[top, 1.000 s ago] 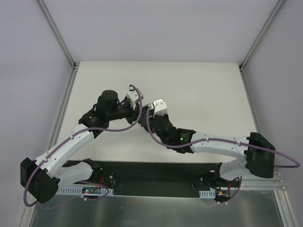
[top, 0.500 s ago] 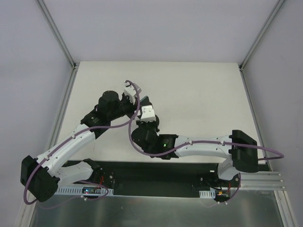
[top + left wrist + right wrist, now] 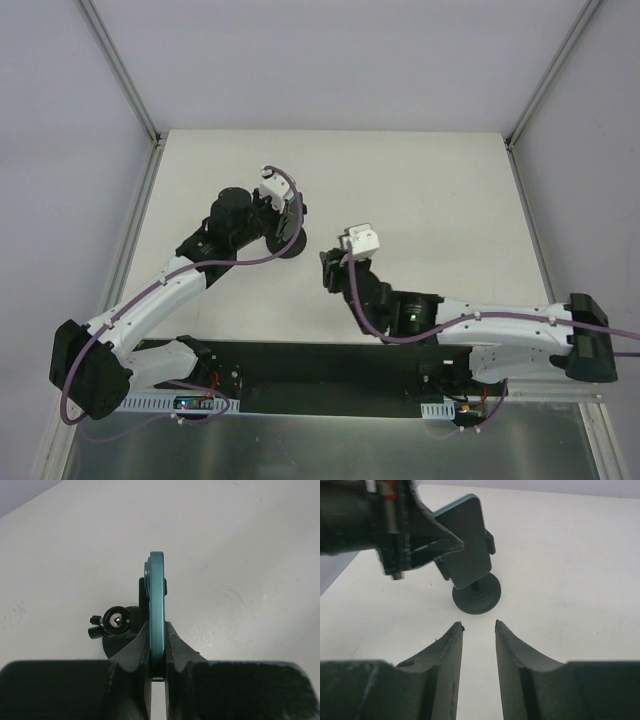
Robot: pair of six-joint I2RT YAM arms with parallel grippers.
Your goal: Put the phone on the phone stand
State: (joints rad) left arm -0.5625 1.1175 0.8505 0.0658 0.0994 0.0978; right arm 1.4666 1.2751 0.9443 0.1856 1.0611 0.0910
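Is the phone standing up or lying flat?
Standing up, a little tilted. The jaws of the left gripper pinch the phone on edge, above the round base of the phone stand, not flat on the table.

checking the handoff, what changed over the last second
The right gripper pulled back from the left gripper toward the near right; its jaws now stand apart with nothing between them. The left gripper barely moved and stayed clamped on the phone, held on edge at the phone stand.
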